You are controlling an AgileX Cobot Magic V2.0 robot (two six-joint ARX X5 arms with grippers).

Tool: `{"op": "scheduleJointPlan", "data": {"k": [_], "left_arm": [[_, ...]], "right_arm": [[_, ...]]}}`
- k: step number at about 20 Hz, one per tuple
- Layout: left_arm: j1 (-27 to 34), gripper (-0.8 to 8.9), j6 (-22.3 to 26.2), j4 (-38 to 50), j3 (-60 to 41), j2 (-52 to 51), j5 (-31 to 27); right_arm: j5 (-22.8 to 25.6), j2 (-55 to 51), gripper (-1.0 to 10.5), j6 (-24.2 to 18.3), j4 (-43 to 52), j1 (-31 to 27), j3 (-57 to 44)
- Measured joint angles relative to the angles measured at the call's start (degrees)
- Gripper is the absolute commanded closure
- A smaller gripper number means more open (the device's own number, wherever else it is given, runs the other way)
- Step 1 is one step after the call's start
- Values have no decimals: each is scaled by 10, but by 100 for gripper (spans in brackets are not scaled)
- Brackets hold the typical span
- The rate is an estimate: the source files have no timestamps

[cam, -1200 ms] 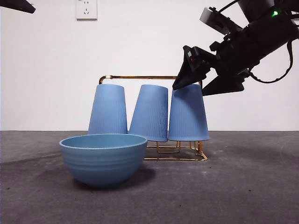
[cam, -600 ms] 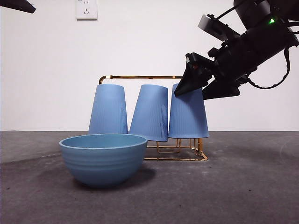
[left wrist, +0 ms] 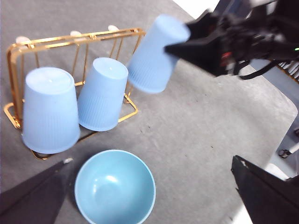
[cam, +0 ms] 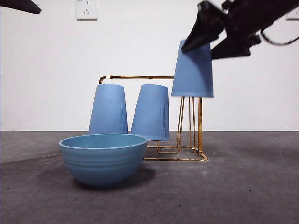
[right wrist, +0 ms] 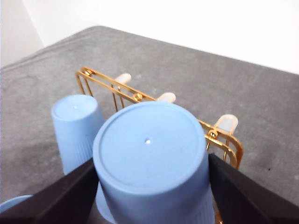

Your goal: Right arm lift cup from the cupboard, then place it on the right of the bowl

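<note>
Three views, taken in turn.

Front view, rack: cupboard, a thin gold wire frame with rounded corners and upright pegs, stands on the grey, matte worktop.
Front view, cups on rack: two ribbed light-blue tumblers sit upside down on the cupboard's pegs; the second one leans.
Front view, bowl: wide light-blue bowl with faint ridges, in front of the cupboard.
Front view, lifted cup: cup hangs mouth-down over the cupboard's end pegs, not yet clear of them.
Front view, right hand: right hand clamps the cup's closed end; the arm is cut off by the frame edge.

Left wrist view, left hand: left hand shows two dark fingers spread wide, holding nothing, above the bowl.
Left wrist view, cup: cup is blurred, tilted, beside the cupboard.

Right wrist view, grip: black fingers press both sides of the cup; its flat base fills the view.
Right wrist view, hidden: cupboard is partly covered by the cup.
</note>
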Motion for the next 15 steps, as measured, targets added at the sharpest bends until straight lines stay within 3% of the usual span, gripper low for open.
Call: {"op": "scheduleJointPlan", "data": {"k": [6, 15], "left_arm": [[-15, 189, -38, 0, 0, 35, 3], [-31, 192, -115, 33, 0, 151, 114]], "right_arm": [[-1, -59, 632, 17, -67, -8, 0], [-44, -114, 632, 48, -134, -14, -16]]}}
